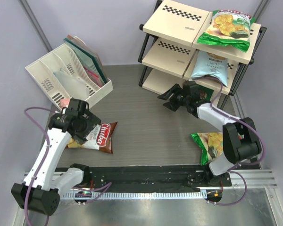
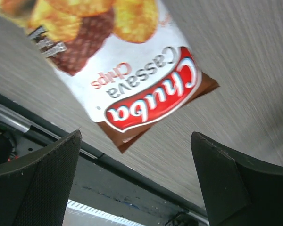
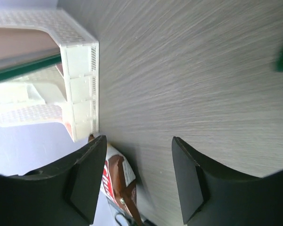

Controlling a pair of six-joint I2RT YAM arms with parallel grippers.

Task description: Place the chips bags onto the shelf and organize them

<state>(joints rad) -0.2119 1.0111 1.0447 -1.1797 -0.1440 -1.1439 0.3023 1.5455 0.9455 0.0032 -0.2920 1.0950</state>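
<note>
The dark brown Chuba bag [image 1: 103, 137] lies flat on the table at the near left; it takes up the upper left and middle of the left wrist view [image 2: 132, 80]. My left gripper [image 1: 86, 133] hovers over its left part, open and empty. A green-and-white bag [image 1: 226, 29] lies on the top board of the shelf [image 1: 179, 19], and the light blue bag [image 1: 210, 66] on the middle board. The second green bag [image 1: 208, 143] lies on the table by the right arm's base. My right gripper [image 1: 169, 100] is open and empty, low in front of the shelf, facing left toward the brown bag [image 3: 114, 181].
A white slotted organizer [image 1: 66, 75] with folders stands at the back left, also in the right wrist view [image 3: 80, 84]. A black rail [image 1: 146, 176] runs along the near table edge. Grey walls close in on both sides.
</note>
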